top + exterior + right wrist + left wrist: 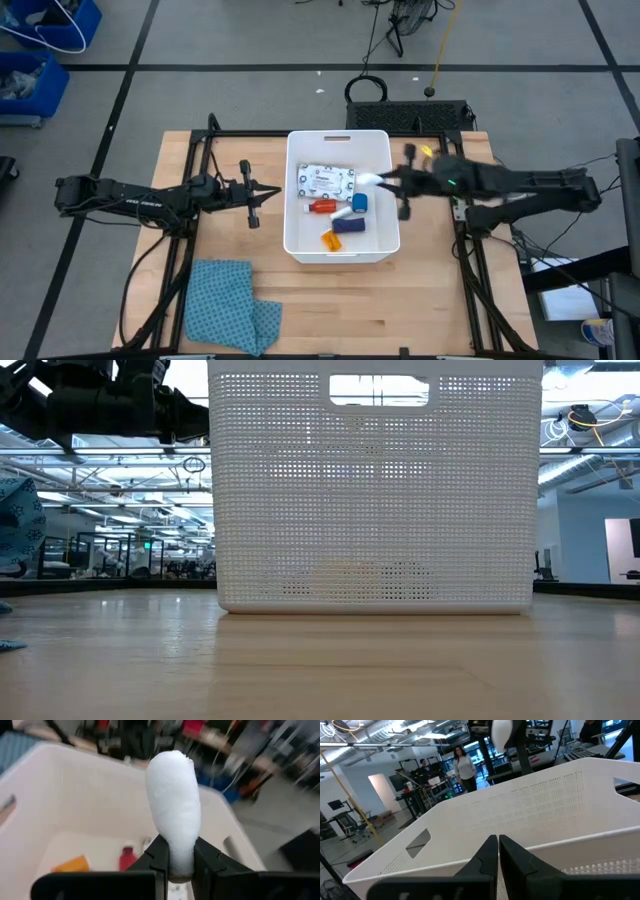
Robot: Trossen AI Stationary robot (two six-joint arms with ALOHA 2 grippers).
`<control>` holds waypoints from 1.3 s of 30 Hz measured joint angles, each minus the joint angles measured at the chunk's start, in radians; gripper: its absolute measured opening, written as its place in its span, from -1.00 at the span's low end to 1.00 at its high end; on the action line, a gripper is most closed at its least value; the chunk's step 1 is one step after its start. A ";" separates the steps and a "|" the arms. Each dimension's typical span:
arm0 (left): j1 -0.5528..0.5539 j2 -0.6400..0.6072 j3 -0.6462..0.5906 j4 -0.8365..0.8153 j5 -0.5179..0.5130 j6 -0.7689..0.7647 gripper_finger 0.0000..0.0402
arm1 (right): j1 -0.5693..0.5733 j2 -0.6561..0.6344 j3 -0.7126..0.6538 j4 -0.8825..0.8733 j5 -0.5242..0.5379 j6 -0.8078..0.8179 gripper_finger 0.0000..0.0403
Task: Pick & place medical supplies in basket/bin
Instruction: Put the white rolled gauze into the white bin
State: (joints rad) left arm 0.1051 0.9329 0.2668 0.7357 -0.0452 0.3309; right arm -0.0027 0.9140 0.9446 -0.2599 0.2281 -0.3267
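The white bin [385, 240] stands mid-table, its perforated wall [375, 490] filling the low view. Inside lie a white printed packet [326, 180], a white-capped red bottle [321, 207], a blue tape roll [359, 203], a dark blue strip [347, 224] and an orange pill bottle [330, 239]. My right gripper [388, 181] hovers over the bin's right part, shut on a white cylinder [172, 805]. My left gripper [262, 195] waits shut, just left of the bin, its fingers [498, 855] facing the bin's wall [520, 810]. My right gripper [180, 851] pinches the white cylinder by one end [180, 862] between its two fingers [159, 852]. The fingers reach in from the table's right, and the cylinder sticks out forward beyond their tips, along the fingers. It is lifted clear above the bin's inside.
A blue patterned cloth [230, 305] lies crumpled near the table's front left, also seen at the low view's left edge [15, 525]. Bare wood runs in front of the bin [400, 310]. People stand in the room beyond the table [462, 767].
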 joint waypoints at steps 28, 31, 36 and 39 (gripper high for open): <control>0.000 0.000 0.000 -0.032 0.002 -0.048 -0.89 | -0.329 0.692 0.444 -0.484 -0.359 -0.156 -0.83; 0.000 0.000 0.000 -0.029 0.002 -0.047 -0.89 | -0.330 0.737 0.444 -0.475 -0.350 -0.140 -0.84; 0.000 0.000 0.000 -0.029 0.002 -0.047 -0.89 | -0.345 0.793 0.444 -0.495 -0.333 -0.125 -0.82; 0.000 0.000 0.000 -0.029 0.002 -0.047 -0.89 | -0.350 0.820 0.444 -0.493 -0.332 -0.094 -0.83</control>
State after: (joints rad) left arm 0.1047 0.9329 0.2668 0.7067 -0.0433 0.2837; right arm -0.3529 1.7336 1.3888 -0.7532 -0.1043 -0.4208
